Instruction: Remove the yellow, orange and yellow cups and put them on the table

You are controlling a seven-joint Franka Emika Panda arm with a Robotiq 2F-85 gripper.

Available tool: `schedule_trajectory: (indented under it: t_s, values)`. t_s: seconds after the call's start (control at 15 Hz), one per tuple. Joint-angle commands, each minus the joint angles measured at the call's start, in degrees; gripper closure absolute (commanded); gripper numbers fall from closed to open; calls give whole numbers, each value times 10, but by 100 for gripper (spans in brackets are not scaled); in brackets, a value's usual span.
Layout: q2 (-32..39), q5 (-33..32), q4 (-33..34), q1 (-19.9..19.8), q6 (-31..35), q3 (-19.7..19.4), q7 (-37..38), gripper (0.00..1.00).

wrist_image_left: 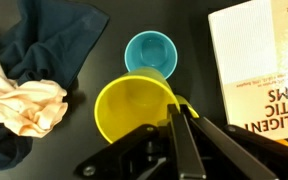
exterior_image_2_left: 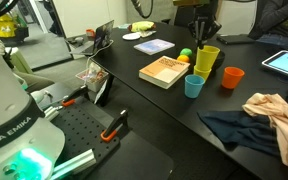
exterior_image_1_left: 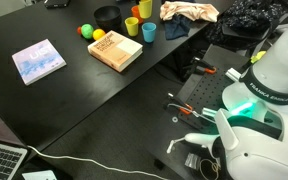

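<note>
One yellow cup [exterior_image_1_left: 132, 25] stands upright on the table [exterior_image_1_left: 54, 100] in an exterior view, between the orange cup [exterior_image_1_left: 144, 9] and the tan book [exterior_image_1_left: 115, 50]. I cannot make out the tool there.

In an exterior view the gripper [exterior_image_2_left: 205, 42] hangs directly over the yellow cup [exterior_image_2_left: 207, 60], whose axis is vertical. The orange cup [exterior_image_2_left: 232, 77] is just beside it and the blue cup [exterior_image_2_left: 193, 86] is close by.

In the wrist view the gripper [wrist_image_left: 181, 112] has its fingers [wrist_image_left: 176, 140] drawn narrow astride the cup's rim on the book side. They seem to pinch the wall, so lowering the raised cup to the table looks like the next move.
</note>
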Motion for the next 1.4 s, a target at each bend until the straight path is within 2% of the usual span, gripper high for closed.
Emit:
schedule_trajectory:
  t_s: [0.0, 0.27, 0.53, 0.73, 1.33]
  values:
    - [13, -32, 35, -10, -19, -6, -17, 97]
    - [37, -50, 39, -28, 6, -16, -26, 97]
    - [71, -62, 36, -46, 95, -30, -26, 97]
    - [105, -48, 45, -59, 146, -31, -30, 97]
    - [176, 1, 70, -77, 171, -9, -40, 97]
